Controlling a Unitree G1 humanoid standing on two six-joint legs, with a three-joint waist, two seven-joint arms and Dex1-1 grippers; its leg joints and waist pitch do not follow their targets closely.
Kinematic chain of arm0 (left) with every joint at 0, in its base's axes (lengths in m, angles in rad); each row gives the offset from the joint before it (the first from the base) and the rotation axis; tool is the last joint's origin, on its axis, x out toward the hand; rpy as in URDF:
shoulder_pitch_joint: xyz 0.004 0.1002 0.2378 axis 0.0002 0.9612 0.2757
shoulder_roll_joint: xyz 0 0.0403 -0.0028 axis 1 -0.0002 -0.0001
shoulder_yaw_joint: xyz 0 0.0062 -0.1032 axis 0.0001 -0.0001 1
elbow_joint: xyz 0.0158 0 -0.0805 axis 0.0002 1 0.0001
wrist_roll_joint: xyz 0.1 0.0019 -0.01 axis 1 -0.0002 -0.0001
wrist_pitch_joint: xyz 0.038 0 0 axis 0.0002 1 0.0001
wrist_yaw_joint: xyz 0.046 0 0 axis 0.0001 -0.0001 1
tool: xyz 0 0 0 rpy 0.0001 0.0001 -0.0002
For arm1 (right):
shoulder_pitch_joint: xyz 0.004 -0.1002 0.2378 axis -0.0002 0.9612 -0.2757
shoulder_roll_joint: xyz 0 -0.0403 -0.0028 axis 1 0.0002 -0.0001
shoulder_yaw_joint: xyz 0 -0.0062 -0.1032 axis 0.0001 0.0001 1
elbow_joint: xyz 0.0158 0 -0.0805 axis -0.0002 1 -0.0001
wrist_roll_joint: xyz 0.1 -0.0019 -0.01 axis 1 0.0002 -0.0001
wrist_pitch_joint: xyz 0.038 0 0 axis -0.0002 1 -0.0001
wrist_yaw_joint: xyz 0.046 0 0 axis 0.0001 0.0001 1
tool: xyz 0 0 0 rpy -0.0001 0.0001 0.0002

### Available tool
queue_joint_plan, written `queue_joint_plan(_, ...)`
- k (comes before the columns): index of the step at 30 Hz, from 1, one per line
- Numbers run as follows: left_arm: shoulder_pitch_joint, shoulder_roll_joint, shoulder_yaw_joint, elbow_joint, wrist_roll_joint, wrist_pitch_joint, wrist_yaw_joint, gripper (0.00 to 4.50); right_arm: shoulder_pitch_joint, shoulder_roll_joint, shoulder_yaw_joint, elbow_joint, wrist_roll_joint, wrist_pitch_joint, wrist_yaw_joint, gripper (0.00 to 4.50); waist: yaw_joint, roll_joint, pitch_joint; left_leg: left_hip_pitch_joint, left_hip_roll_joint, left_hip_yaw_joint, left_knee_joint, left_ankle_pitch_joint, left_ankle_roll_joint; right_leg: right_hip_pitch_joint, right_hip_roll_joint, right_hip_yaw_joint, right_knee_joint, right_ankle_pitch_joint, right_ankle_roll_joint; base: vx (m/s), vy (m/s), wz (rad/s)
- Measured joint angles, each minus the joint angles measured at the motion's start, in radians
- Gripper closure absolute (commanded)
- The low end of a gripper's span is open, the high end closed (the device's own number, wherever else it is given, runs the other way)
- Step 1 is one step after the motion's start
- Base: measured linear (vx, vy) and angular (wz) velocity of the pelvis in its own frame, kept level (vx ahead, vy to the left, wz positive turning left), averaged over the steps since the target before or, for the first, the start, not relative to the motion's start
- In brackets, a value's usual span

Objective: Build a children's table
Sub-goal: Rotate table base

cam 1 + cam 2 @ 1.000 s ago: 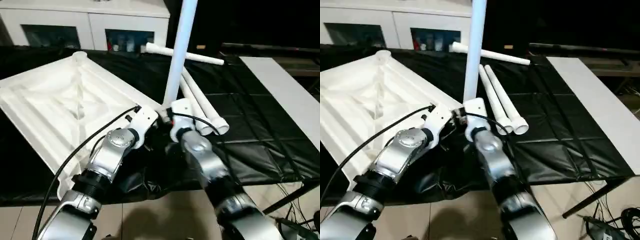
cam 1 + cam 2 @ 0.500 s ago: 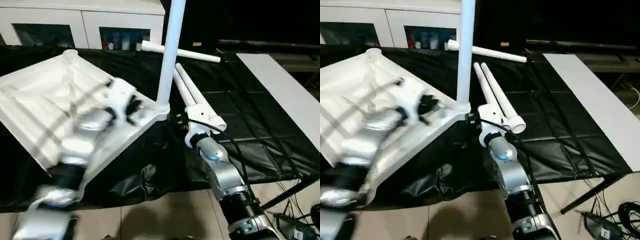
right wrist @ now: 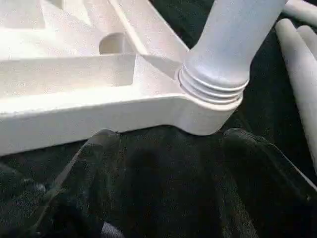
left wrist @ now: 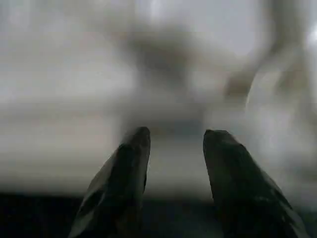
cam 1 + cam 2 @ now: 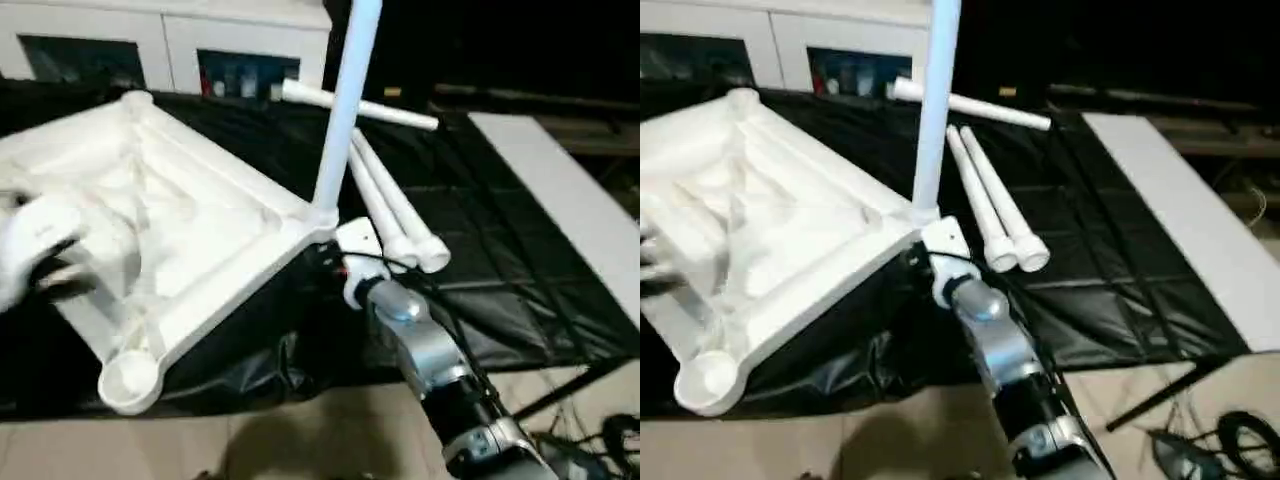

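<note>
1. Right gripper point(image 3: 163, 148) hangs with its two black fingers spread, nothing between them, just below the tabletop point(image 5: 190, 230) corner where the upright leg point(image 5: 345, 110) stands in its socket point(image 3: 210, 106); the leg's ribbed collar shows at the socket mouth.
2. Left gripper point(image 4: 171, 148) has its fingers parted and empty, close over the ribbed underside near the tabletop's far-left side; motion blur hides exact contact.
3. Ribs up, the tabletop lies on the black-covered surface point(image 5: 500, 260), toward its left half, one empty corner socket point(image 5: 128, 378) overhanging the near edge.
4. Three loose legs point(image 5: 395, 205) rest toward the surface's back and middle: two side by side just beside the upright leg, and one crosswise behind them.
5. By my judgement, the tabletop is light, stiff moulded plastic, and smooth enough to slide on the cover, so it needs bracing on a rib or rim.
6. Loose legs look light, rigid and prone to roll; gripping mid-shaft seems best.
</note>
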Motion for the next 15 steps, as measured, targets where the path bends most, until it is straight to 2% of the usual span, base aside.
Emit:
queue_joint_plan(3, 0.047, 0.015, 0.002, 0.002, 0.003, 0.022, -0.007, 2.5, -0.011, 0.011, 0.005, 0.049, -0.004, -0.003, 0.0, 0.94, 0.006, 0.0, 0.0, 0.002, 0.0, 0.0, 0.0, 0.0, 0.0, 0.002, 0.004, 0.009, 0.0, 0.0, 0.0, 0.0, 0.0, 0.0)
queue_joint_plan(8, 0.124, 0.001, -0.027, -0.008, -0.004, 0.042, -0.012, 2.5, -0.101, 0.034, -0.003, 0.185, -0.006, -0.024, -0.027, 0.94, 0.006, 0.0, 0.0, 0.006, -0.001, -0.001, 0.0, 0.0, 0.0, 0.004, 0.007, 0.014, 0.003, 0.0, -0.001, 0.0, 0.0, 0.0)
queue_joint_plan(13, 0.135, -0.022, -0.076, -0.064, -0.011, 0.067, -0.003, 2.5, -0.176, 0.074, -0.005, 0.33, -0.01, -0.056, -0.039, 0.94, 0.006, -0.001, 0.0, 0.009, -0.001, -0.002, 0.001, 0.0, 0.0, 0.006, 0.008, 0.014, 0.004, 0.0, -0.001, 0.0, 0.0, 0.0)
queue_joint_plan(15, 0.13, -0.059, -0.079, -0.079, -0.019, 0.068, 0.0, 2.5, -0.186, 0.075, -0.015, 0.374, -0.003, -0.07, -0.032, 0.94, 0.009, -0.001, 0.0, 0.009, -0.001, -0.001, 0.001, 0.0, 0.0, 0.006, 0.008, 0.015, 0.004, 0.001, -0.001, 0.0, 0.0, 0.0)
